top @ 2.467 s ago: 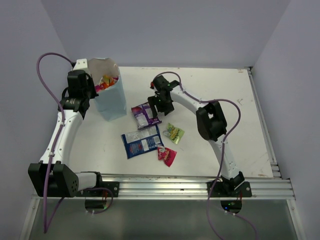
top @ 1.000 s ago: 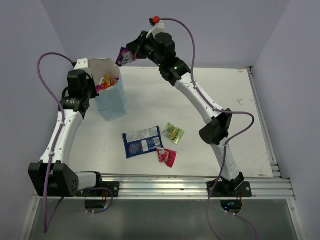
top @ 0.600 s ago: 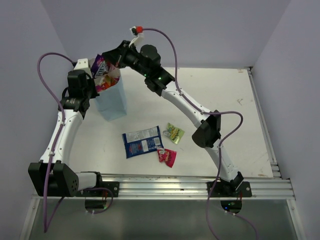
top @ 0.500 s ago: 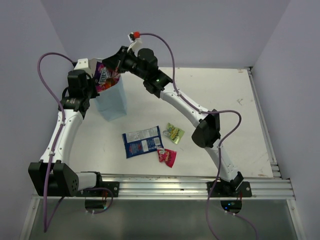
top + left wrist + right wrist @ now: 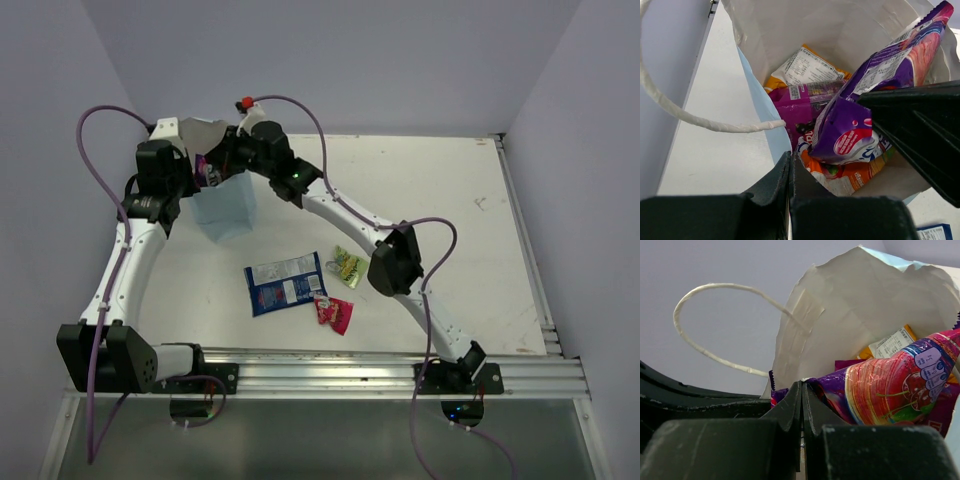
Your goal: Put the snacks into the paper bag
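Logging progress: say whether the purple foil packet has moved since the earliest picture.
Yes. From beside the blue-and-white foil packet, the purple foil packet went up-left into the pale blue paper bag, held by the right hand.

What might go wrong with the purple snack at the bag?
1. The right hand grips the purple packet by one end. The packet lies on a pile of snacks, so if it is let go here it may poke over the rim or slide out.
2. The left hand pinches only one wall of the paper bag, so a push from above might crumple or tip it.
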